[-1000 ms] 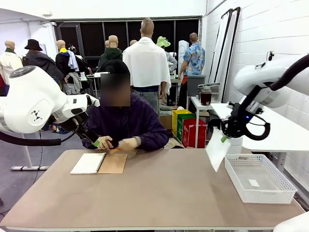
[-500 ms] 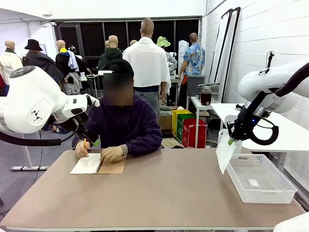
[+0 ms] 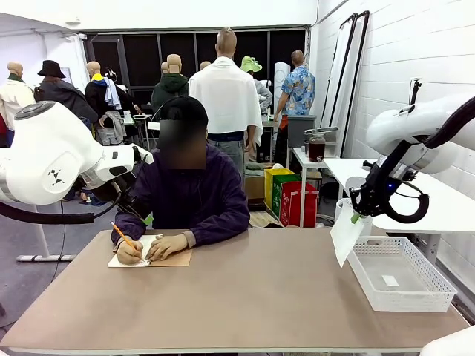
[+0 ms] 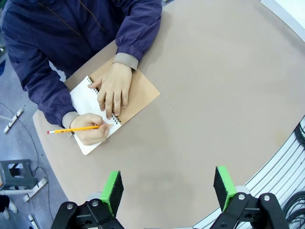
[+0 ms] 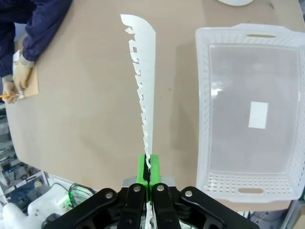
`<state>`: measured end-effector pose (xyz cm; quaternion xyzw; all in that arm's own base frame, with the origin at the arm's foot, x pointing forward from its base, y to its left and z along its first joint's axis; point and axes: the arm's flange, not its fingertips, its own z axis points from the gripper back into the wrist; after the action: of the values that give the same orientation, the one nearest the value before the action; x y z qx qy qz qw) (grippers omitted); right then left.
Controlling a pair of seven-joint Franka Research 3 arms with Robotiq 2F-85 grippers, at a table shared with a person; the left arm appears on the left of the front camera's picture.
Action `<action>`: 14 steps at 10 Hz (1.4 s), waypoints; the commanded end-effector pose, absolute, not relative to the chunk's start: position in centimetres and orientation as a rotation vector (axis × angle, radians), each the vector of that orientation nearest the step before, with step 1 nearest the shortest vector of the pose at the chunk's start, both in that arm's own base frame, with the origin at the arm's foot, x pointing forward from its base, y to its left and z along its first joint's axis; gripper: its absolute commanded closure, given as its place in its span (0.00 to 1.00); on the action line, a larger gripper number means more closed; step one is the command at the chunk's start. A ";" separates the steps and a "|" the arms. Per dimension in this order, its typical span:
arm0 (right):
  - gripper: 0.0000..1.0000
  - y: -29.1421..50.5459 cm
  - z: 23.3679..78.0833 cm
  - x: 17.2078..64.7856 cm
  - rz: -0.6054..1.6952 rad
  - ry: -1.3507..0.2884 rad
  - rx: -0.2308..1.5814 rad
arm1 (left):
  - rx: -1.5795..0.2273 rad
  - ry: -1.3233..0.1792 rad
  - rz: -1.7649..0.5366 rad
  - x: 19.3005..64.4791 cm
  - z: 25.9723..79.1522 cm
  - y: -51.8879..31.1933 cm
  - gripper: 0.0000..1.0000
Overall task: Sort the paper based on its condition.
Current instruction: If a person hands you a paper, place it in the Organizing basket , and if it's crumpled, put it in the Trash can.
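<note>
Beside the white basket (image 3: 404,300), right hand (image 3: 355,217) tight on paper (image 3: 346,236), its gripped edge hidden; left hand (image 4: 167,187) spread.

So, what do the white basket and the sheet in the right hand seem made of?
The basket: probably moulded plastic, white, semi-translucent, with perforated walls. The sheet, pinched in the right hand: thin matte white paper; one edge is ragged with torn binding holes, so likely a notebook page.

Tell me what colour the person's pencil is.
Yellow-orange; the pencil shows best in the left wrist view.
</note>
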<state>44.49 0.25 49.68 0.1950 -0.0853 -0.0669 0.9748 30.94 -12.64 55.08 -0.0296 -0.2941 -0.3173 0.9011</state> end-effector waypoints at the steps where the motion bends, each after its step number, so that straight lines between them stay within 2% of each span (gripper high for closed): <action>1: 1.00 -1.6 48.7 43.7 -0.129 -0.142 0.357 | -0.063 -0.604 -0.655 31.0 55.0 -12.5 0.00; 4: 1.00 -4.3 48.6 42.7 -0.125 -0.174 0.328 | -0.063 -0.604 -0.655 31.0 55.0 -12.5 0.00; 7: 1.00 -6.8 48.3 43.6 -0.066 -0.157 0.325 | -0.063 -0.604 -0.655 31.0 55.0 -12.5 0.00; 14: 1.00 -7.5 42.8 44.9 -0.004 -0.101 0.350 | -0.063 -0.604 -0.655 31.0 55.0 -12.5 0.00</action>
<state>44.62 -7.21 43.35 0.1686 -0.0431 -0.0048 0.9847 30.94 -12.63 55.08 -0.0296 -0.2941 -0.3173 0.9011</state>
